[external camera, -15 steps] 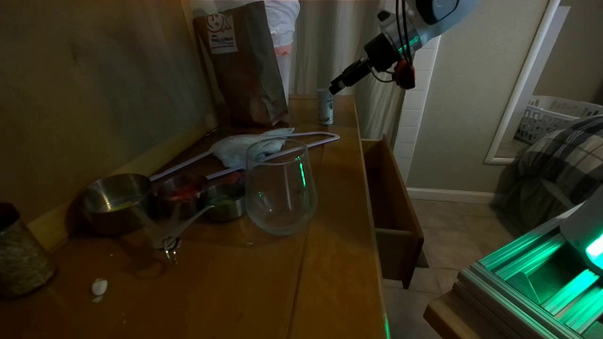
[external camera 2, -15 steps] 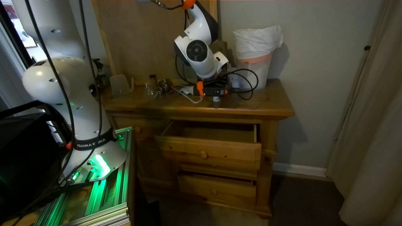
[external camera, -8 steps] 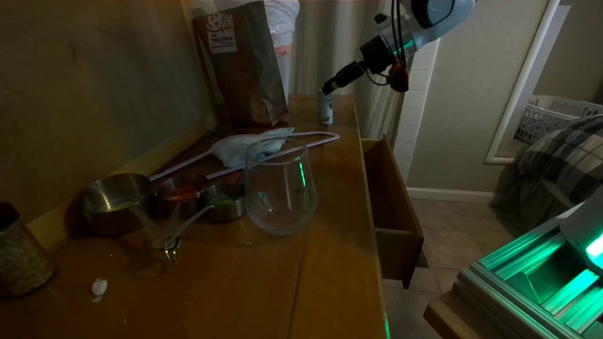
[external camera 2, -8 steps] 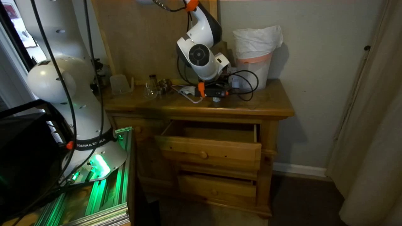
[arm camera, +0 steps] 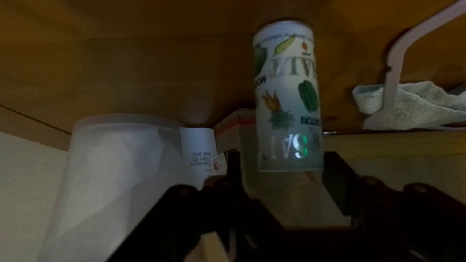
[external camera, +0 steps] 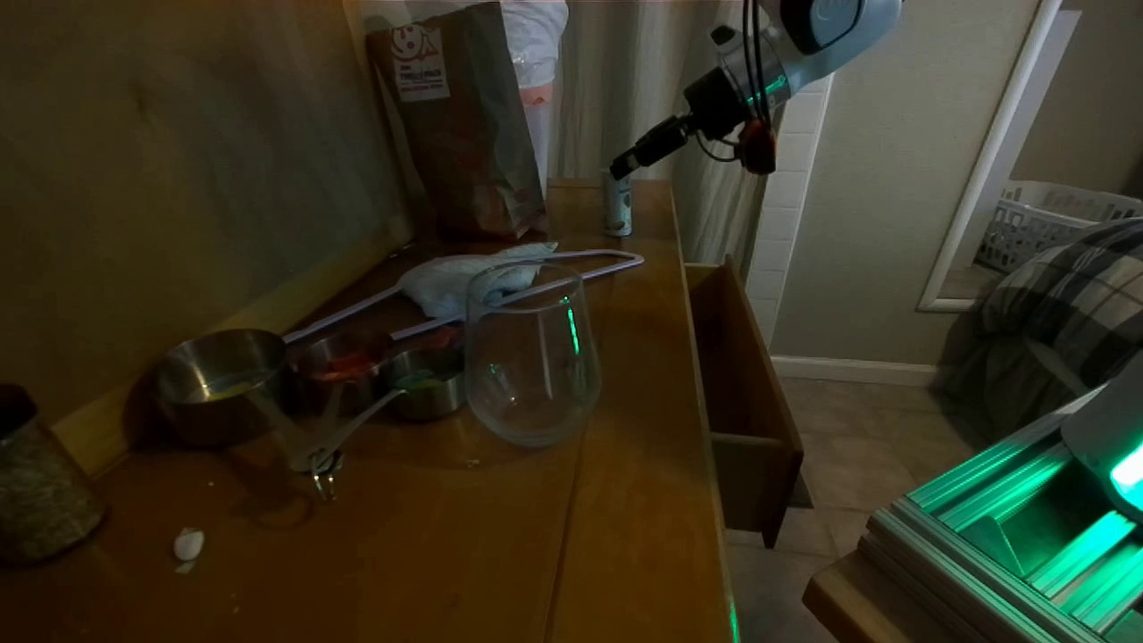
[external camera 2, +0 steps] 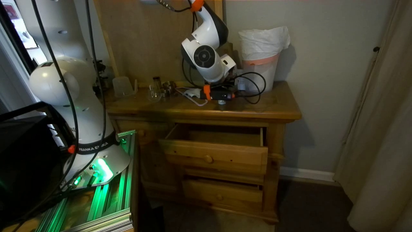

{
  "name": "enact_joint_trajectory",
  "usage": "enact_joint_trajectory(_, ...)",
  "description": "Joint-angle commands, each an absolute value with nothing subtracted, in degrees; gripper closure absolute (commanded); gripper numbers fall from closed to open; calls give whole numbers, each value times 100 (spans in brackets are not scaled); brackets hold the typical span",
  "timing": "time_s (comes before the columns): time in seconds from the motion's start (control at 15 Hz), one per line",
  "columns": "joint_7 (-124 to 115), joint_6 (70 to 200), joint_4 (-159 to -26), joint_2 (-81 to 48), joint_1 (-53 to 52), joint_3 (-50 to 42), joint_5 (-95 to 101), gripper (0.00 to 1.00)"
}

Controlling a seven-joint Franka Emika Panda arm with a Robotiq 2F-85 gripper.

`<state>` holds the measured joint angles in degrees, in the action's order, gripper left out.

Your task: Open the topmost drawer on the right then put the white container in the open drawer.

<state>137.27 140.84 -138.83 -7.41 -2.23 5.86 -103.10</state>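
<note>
Standing upright on the counter [external camera: 643, 500]: one white salt can [arm camera: 287, 109], its top between the fingers [arm camera: 338, 182], which sit apart (gap along one side in the wrist view). Top drawer [external camera 2: 225, 155]: pulled out, below.

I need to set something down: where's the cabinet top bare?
Bare: between glass and front edge; between bin and front corner. Crowded: beside the glass, where cups, hanger and cloth bunch; also the container, gripper at its top.
</note>
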Motion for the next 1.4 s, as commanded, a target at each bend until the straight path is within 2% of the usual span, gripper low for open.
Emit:
enact_joint_trajectory(0.0, 13866, 14012, -13794, -842, -344, 454, -10478, 63)
enact_joint_trajectory(0.07, 13864, 14016, -13795, -846, -350, 449, -10481, 65)
enact_joint_trajectory(0.2, 13848, 14021, -13793, -862, -361, 442, -10464, 80)
enact_joint_trajectory(0.67, 13792, 14033, -13955, -587, -336, 394, -10379, 80)
enact_joint_trajectory(1.33, 13742, 13967, -15179, 1078, -122, 168, -9960, 80)
